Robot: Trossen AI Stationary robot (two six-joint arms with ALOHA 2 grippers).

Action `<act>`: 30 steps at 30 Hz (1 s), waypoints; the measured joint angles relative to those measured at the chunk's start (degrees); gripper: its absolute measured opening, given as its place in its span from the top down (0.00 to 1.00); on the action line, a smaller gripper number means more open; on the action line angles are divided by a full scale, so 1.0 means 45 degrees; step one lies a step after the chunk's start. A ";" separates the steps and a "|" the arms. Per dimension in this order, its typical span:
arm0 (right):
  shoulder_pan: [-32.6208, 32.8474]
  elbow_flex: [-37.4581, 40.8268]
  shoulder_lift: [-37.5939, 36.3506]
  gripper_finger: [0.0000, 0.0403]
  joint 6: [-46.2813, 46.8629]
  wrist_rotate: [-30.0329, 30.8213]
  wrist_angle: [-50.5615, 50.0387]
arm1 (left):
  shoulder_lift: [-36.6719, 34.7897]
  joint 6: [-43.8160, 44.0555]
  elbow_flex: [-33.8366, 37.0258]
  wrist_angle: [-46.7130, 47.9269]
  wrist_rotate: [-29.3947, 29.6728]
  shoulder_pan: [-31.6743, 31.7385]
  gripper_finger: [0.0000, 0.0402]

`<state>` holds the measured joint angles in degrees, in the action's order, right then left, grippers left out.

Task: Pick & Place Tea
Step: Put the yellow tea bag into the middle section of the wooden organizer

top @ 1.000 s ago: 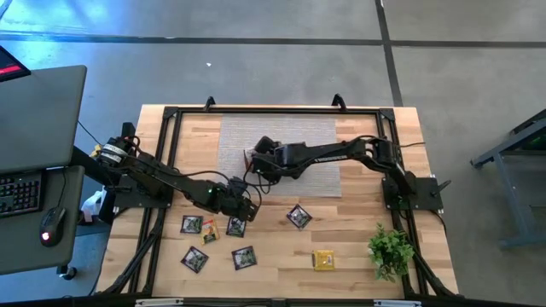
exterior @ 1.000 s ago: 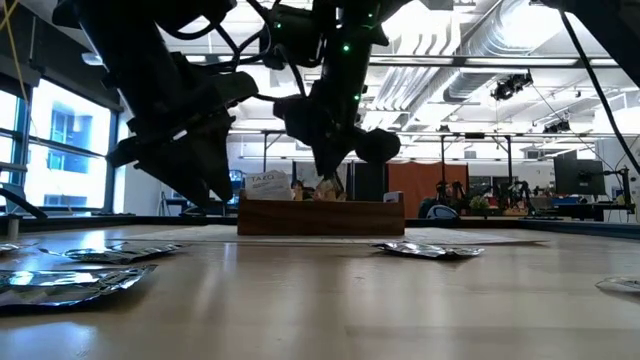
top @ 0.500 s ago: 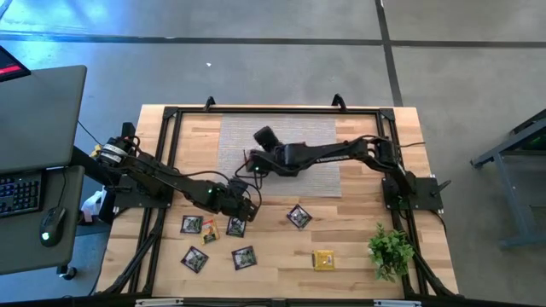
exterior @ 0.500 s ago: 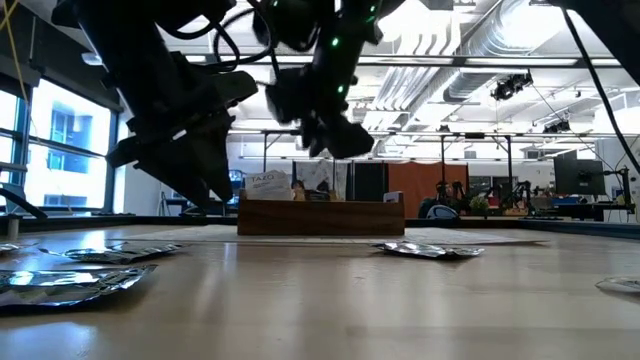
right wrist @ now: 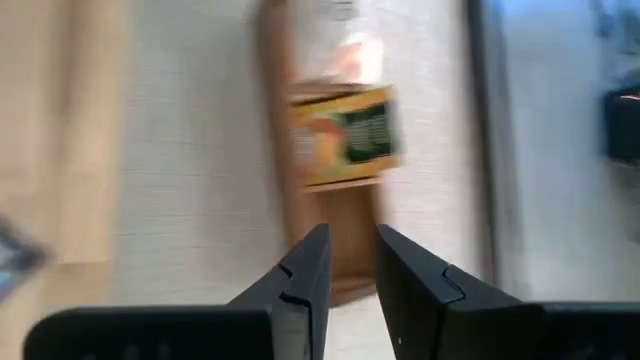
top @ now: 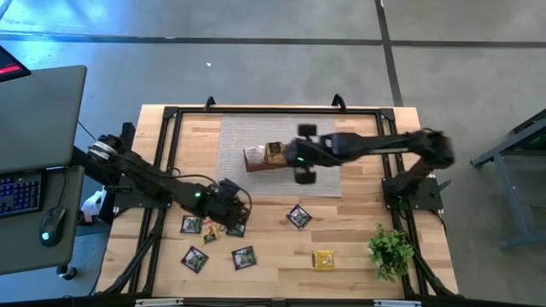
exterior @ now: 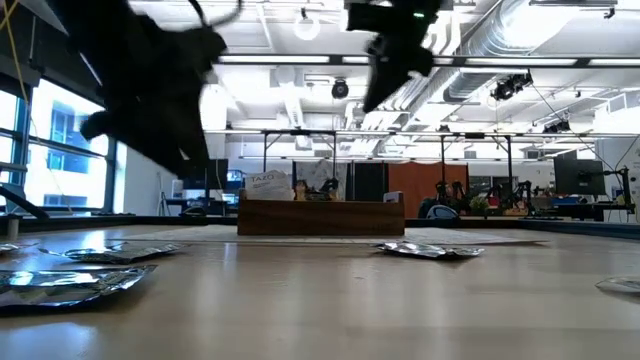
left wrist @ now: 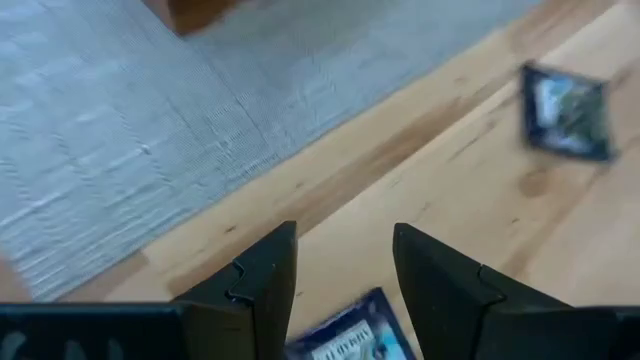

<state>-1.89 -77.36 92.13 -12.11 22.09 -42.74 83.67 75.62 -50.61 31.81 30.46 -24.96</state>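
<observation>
Dark fingers of our left gripper (left wrist: 340,290) stand apart and empty, low over the bare wood near the front-left group of sachets, and between them we see the corner of a dark sachet (left wrist: 350,335) lying flat just beneath the fingertips. In the high view that same left gripper (top: 229,205) sits at the inner edge of the loose tea, with several sachets just beyond it toward the table's front, so this arm is plainly the nearer one for the next pick. Our right gripper (top: 304,157) hangs above the grey mat beside the wooden tray (top: 253,159), fingers a narrow gap apart with nothing between them, and a yellow-and-green sachet (right wrist: 345,135) rests in the tray below it. Farther off lie a dark sachet (top: 298,217) mid-table and a yellow sachet (top: 323,259) near the plant (top: 390,250).
</observation>
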 joint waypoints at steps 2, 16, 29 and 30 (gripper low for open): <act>0.0296 0.2089 -0.1197 0.82 0.0643 -0.0831 0.1729 | -0.0701 0.0388 -0.0005 0.0683 0.0471 -0.0490 0.59; 0.3316 0.9690 -0.3746 0.81 0.2137 -0.3199 1.3720 | -0.1835 0.1595 -0.0005 0.3096 -0.2386 -0.2516 0.59; 0.3171 0.9738 -0.3734 0.81 0.1668 -0.3031 1.3556 | 0.1310 0.1839 0.0000 0.2653 -0.4902 -0.3896 0.59; 0.3171 0.9738 -0.3734 0.81 0.1673 -0.3031 1.3556 | 0.1521 0.1839 0.0000 0.2564 -0.4930 -0.3879 0.59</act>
<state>12.38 -33.54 75.33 -4.58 8.45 18.26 90.52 83.90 -50.61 43.34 8.28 -42.41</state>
